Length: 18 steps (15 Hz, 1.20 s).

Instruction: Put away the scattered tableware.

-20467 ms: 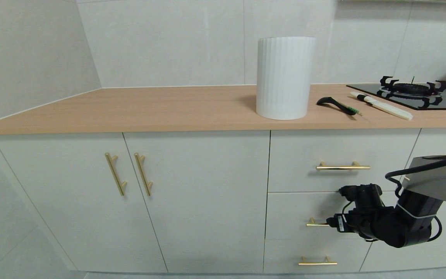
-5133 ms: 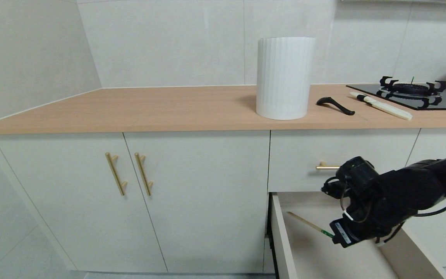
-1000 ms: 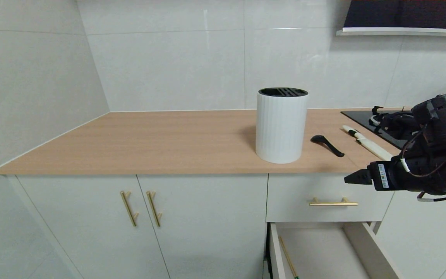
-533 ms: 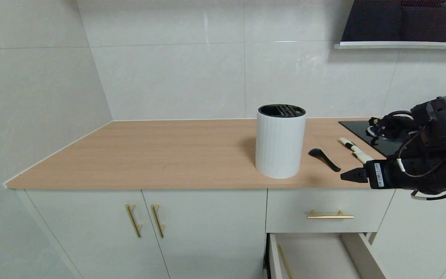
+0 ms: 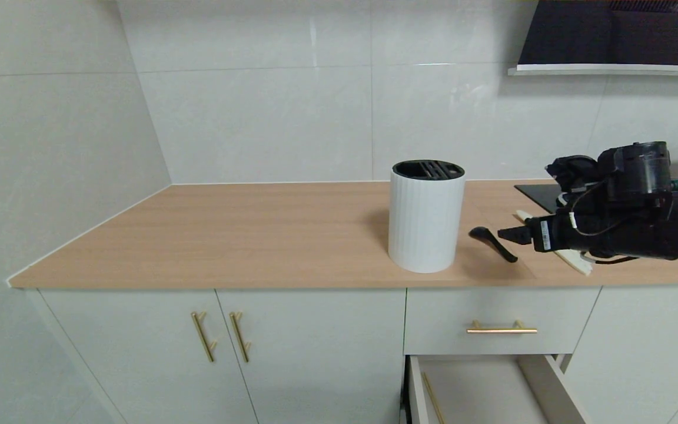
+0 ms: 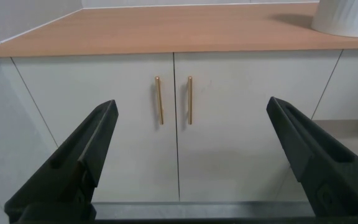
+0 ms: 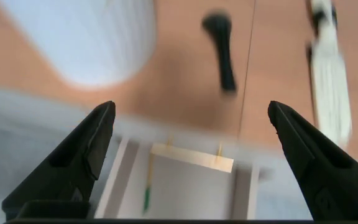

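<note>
Right jaws hang spread and empty over the worktop [image 5: 256,235]. The black spoon [image 5: 493,241] lies just ahead of their tips, the white knife [image 5: 577,266] close beside. Left jaws are spread too.

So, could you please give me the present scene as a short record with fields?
right gripper: open, over the counter, near the black spoon
left gripper: open, low, facing the cabinet doors
black spoon: lying on the counter, right of the white holder
knife: lying on the counter, right of the black spoon
drawer: open, one chopstick inside
</note>
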### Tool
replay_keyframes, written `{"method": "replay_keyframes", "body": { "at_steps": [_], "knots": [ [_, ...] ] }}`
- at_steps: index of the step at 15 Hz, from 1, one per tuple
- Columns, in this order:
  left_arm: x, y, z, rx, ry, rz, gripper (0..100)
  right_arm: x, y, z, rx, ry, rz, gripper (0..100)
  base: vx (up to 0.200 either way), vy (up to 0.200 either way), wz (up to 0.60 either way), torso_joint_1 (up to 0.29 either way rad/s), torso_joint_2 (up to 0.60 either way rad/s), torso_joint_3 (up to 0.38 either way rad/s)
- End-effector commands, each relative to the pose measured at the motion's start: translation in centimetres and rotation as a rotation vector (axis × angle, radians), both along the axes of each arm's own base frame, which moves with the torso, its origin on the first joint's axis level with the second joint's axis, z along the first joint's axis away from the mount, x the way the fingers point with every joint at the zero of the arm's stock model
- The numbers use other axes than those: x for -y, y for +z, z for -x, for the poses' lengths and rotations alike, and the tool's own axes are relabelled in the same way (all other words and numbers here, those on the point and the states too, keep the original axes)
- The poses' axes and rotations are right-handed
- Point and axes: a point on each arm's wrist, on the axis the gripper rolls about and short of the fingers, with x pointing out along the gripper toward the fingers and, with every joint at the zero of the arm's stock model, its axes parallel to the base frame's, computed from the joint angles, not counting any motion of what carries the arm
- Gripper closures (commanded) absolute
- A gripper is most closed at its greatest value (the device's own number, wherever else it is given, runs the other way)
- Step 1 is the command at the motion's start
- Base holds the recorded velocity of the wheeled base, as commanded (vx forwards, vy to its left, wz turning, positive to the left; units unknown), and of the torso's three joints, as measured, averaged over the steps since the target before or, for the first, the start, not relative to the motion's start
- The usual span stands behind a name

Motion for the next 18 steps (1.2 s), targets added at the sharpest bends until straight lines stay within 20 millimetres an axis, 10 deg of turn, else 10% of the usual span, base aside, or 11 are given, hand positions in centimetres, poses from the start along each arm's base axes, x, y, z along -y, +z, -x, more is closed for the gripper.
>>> {"method": "replay_keyframes", "body": {
  "at_steps": [1, 8, 18],
  "knots": [
    [0.0, 0.0, 0.0, 0.001, 0.0, 0.0, 0, 2.3, -3.5, -5.1, -0.017, 0.035, 0.024, 0, 0.0, 0.0, 0.0, 0.0, 0.0, 0.0],
    [0.0, 0.0, 0.0, 0.001, 0.0, 0.0, 0, 2.6, -7.4, -9.4, -0.048, 0.101, 0.002, 0, 0.0, 0.0, 0.0, 0.0, 0.0, 0.0],
    [0.0, 0.0, 0.0, 0.001, 0.0, 0.0, 0, 2.9, -9.8, -10.6, -0.095, 0.105, -0.009, 0, 0.0, 0.0, 0.0, 0.0, 0.0, 0.0]
  ]
}}
